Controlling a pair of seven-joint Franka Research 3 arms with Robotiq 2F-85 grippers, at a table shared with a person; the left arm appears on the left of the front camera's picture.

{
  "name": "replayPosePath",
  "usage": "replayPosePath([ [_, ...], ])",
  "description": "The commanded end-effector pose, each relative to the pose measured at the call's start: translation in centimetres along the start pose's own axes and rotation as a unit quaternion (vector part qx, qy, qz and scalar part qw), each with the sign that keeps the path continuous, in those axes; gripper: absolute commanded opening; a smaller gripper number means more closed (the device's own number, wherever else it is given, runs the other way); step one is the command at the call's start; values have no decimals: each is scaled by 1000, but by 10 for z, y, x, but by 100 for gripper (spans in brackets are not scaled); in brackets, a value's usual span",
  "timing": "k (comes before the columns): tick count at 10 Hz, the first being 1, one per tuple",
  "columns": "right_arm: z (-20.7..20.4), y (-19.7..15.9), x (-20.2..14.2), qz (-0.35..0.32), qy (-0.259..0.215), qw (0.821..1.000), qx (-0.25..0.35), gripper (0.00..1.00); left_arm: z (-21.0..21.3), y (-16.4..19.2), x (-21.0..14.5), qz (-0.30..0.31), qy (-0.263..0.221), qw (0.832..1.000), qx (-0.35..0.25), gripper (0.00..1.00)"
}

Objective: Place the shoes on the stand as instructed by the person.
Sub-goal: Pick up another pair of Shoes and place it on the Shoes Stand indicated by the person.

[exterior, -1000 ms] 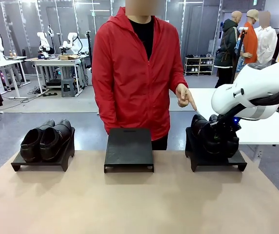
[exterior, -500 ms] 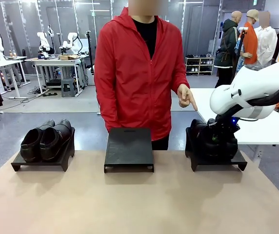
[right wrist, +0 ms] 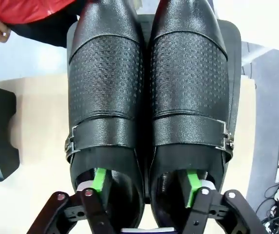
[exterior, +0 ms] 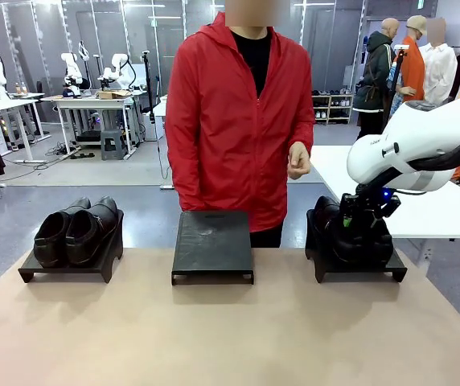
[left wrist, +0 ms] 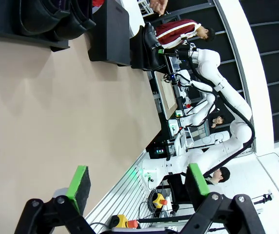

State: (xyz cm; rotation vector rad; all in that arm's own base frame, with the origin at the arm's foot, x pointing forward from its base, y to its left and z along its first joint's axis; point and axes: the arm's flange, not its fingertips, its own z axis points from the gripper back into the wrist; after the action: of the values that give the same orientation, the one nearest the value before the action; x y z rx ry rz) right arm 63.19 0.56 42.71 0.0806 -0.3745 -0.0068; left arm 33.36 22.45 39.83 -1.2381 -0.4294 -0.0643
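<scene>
A person (exterior: 238, 121) in a red jacket stands behind the table's far edge, one hand (exterior: 297, 159) curled at the waist. Three black stands line that edge: the left stand (exterior: 69, 265) carries a pair of shoes (exterior: 77, 231), the middle stand (exterior: 212, 245) is bare, and the right gripper (exterior: 364, 215) sits low over the second pair (exterior: 351, 235) on the right stand (exterior: 359, 269).

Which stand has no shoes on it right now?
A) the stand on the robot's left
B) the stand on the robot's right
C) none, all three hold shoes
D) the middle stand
D: in the front view the middle stand shows a bare top, while one pair of black dress shoes sits on the left stand and another pair on the right stand.
</scene>
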Motion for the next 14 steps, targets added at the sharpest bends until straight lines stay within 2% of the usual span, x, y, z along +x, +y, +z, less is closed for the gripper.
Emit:
replayPosePath([
  [1,0,-3,1,-19,3,1000,0,100,0,-4,-5,-6,2,1000,-4,100],
  [2,-1,-5,1,-24,0,1000,-7,100,0,-4,-5,-6,2,1000,-4,100],
  [3,0,-6,2,-29,-1,999,-13,84,0,-4,-5,-6,2,1000,-4,100],
  [4,0,-4,0,-6,0,1000,-1,84,0,-4,-5,-6,2,1000,-4,100],
  [14,0,-4,0,-6,0,1000,-1,84,0,-4,-5,-6,2,1000,-4,100],
])
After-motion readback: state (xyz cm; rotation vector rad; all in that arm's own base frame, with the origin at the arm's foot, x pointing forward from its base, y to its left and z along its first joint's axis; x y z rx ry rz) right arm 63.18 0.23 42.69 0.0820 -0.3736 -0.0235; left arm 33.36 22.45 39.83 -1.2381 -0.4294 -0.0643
